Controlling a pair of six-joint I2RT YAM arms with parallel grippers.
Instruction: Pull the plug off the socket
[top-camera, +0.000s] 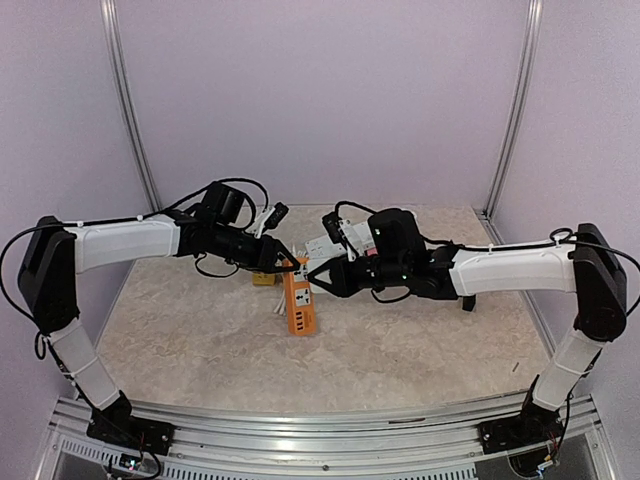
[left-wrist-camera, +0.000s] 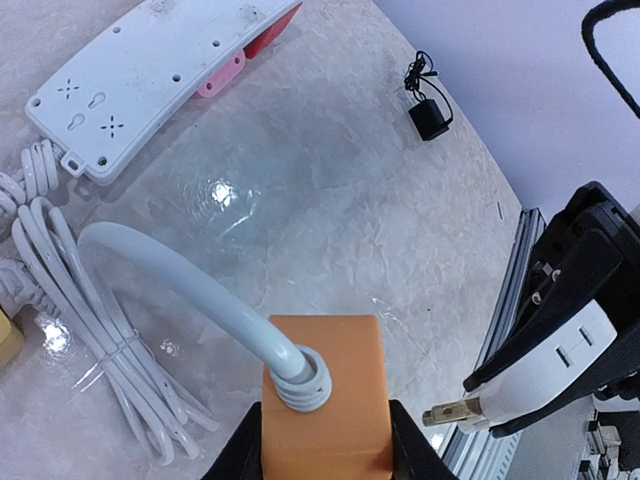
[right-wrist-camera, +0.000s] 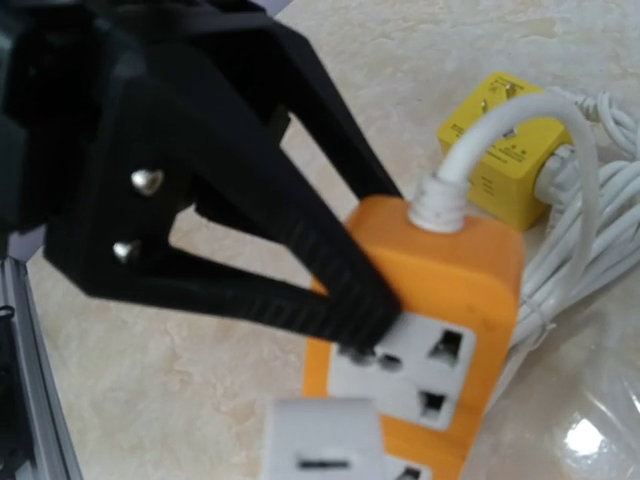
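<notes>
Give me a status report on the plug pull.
Left gripper shut on orange power strip. Right gripper shut on white plug. Plug out of socket, prong bare. Nothing in the way.

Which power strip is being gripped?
The orange power strip, pinched at its cord end by the left end effector; the white strip lies free.
</notes>
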